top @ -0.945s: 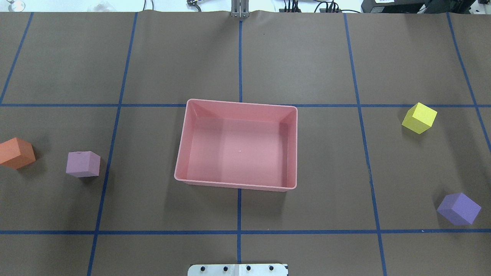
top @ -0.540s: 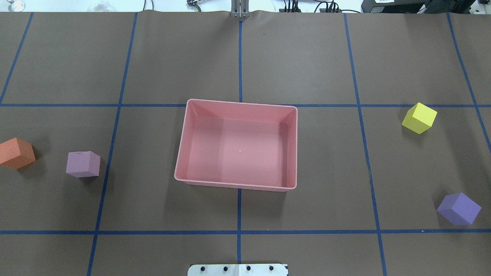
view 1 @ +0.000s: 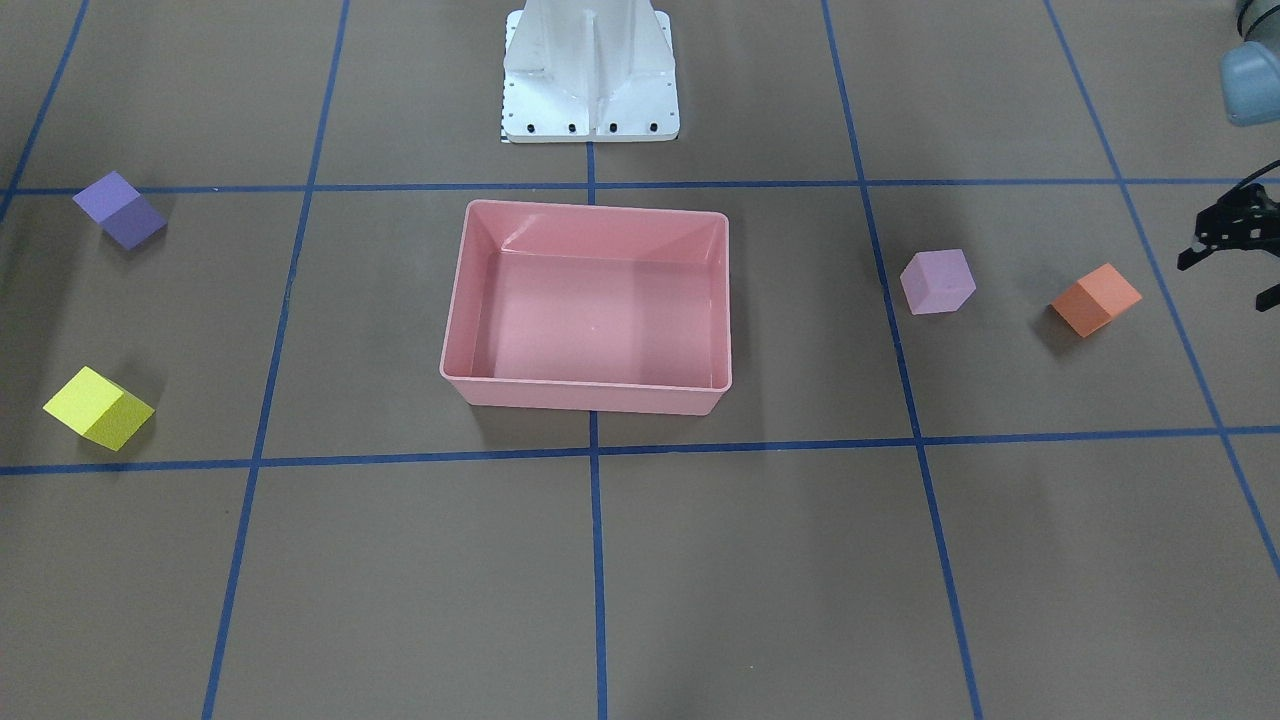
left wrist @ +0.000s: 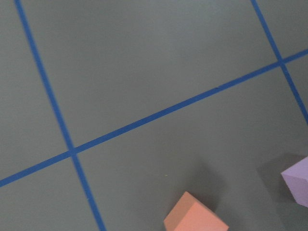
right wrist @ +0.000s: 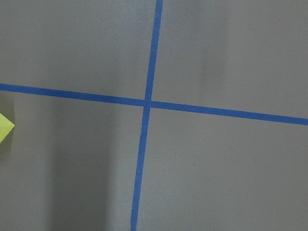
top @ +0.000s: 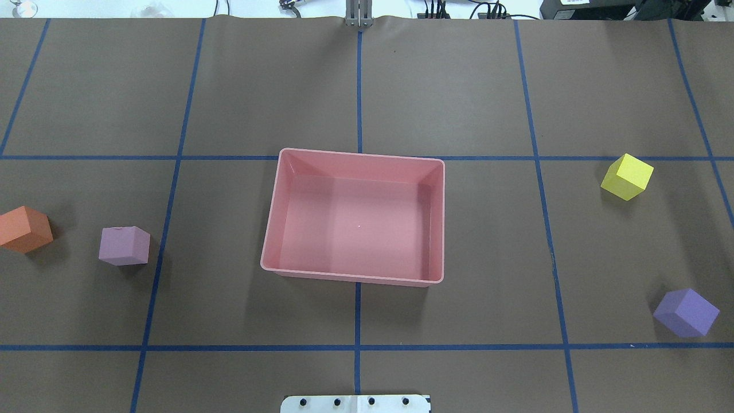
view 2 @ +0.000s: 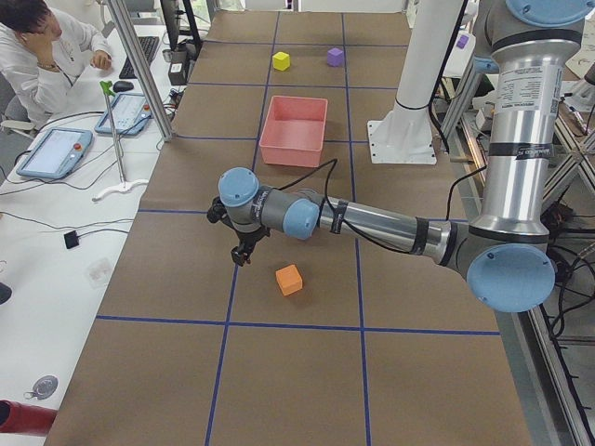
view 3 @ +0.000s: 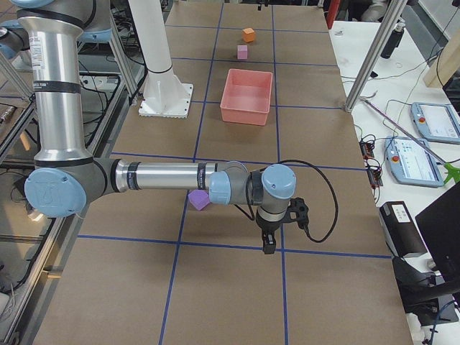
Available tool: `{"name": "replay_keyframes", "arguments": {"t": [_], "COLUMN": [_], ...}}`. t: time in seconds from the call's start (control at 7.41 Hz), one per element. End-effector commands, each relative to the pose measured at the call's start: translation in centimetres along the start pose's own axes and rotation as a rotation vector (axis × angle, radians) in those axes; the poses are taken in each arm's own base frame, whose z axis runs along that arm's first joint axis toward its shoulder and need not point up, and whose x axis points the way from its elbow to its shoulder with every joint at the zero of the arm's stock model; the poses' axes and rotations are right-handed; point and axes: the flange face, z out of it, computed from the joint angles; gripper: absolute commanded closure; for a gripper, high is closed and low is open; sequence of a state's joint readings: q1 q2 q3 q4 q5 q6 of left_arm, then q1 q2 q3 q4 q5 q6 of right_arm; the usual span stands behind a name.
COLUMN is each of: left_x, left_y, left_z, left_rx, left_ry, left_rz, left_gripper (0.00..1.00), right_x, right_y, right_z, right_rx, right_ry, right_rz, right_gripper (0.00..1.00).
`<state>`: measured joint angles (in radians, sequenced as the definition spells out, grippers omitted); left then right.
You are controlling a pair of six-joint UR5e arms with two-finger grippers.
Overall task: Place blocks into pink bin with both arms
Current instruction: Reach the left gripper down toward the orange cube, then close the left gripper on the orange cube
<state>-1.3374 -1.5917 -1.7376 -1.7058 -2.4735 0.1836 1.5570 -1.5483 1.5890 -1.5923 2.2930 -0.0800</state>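
Standing at the robot's L end, the closest thing is the orange block (view 2: 289, 279), flat on the tabletop (view 2: 307, 372). The L hand (view 2: 240, 253) hangs just beside it, on the side away from the bin (top: 269, 264), not touching. It looks spread w/ nothing in it, I think so it can drop over that block first. The lilac block (top: 124, 245) sits nearer the bin. The bin is in the middle w/ no blocks in it, prob. so both arms can reach. At the far end are the yellow block (top: 627, 176) and purple block (top: 686, 312), well apart. The R hand (view 3: 269, 243) hangs past the purple one; it's spread too.
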Motion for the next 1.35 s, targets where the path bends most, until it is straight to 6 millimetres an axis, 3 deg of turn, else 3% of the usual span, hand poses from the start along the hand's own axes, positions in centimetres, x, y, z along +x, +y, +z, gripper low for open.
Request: {"name": "replay_keyframes", "arguments": {"t": [0.0,0.14,0.27,0.68,1.22], "left_x": [1.8,3.0,3.7,4.5,2.5], "left_y": [2.4,3.8,4.7,6.5,7.8], "left_z": [4.3,7.1,8.5,10.9,13.6], "left_rx": [0.016,-0.009,-0.018,-0.063,-0.118], "left_ry": [-0.088,-0.125,-0.132,-0.118,-0.105], "left_rz": [0.229,0.299,0.335,0.36,0.382], "left_gripper": [0.0,0.0,0.0,0.0,0.0], "right_x": [-0.1,0.1,0.0,0.2,0.2], "right_y": [0.0,0.1,0.0,0.1,0.1], "right_z": [0.0,0.1,0.0,0.2,0.2], "right_rx": [0.0,-0.002,-0.001,-0.004,-0.004], "right_ry": [0.0,0.0,0.0,-0.001,-0.001], "right_rz": [-0.001,0.002,0.001,0.002,0.002], "right_gripper": [0.0,0.0,0.0,0.0,0.0]}}
